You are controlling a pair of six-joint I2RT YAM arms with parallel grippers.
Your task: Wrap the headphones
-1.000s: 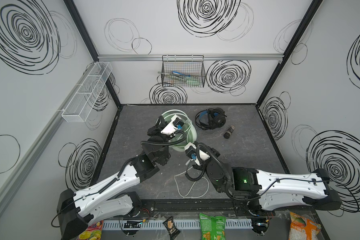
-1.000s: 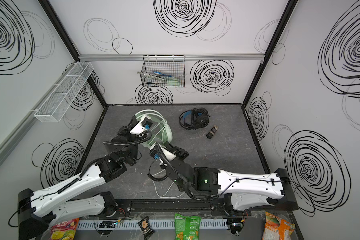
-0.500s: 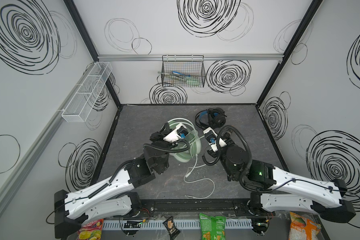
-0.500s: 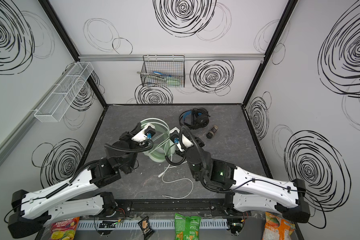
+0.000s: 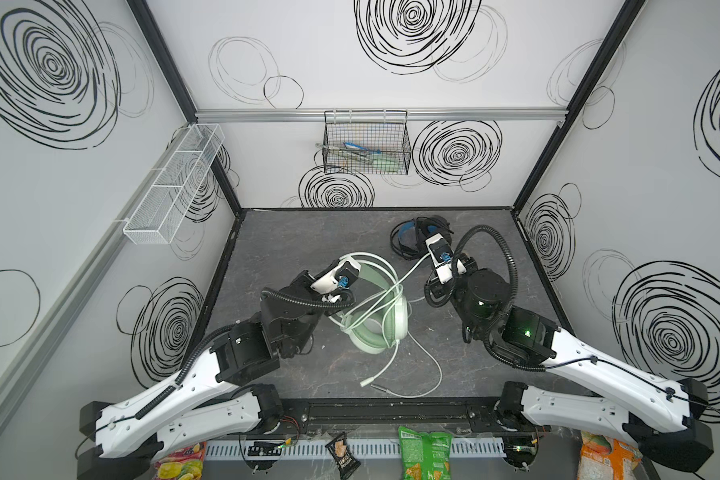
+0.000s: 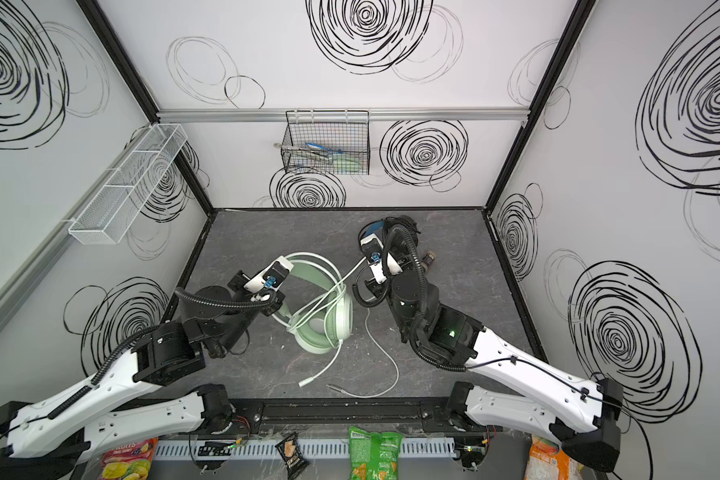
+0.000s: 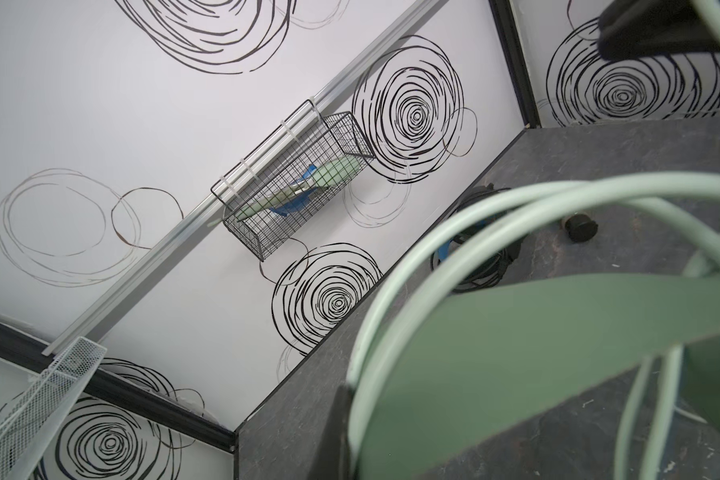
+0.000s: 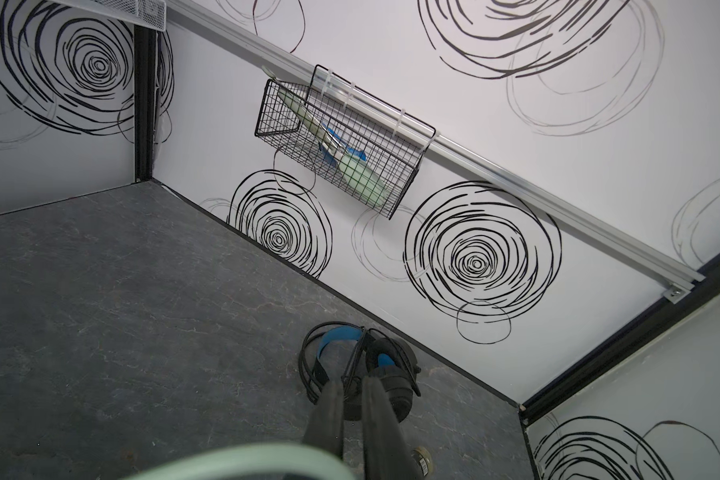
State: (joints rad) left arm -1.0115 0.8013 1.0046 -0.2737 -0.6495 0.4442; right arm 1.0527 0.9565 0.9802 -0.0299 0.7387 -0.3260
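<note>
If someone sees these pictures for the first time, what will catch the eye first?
The mint-green headset in the middle of the table stands out most. Its white cable stretches up to the right gripper, and the rest loops toward the front edge. A black headset with a blue band lies at the back right.

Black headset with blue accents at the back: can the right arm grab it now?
Probably not yet. The right gripper hangs high above the table, well short of the black headset, with nothing between, but its jaws look shut on the white cable of the mint-green headset; it would need to release that first.
</note>
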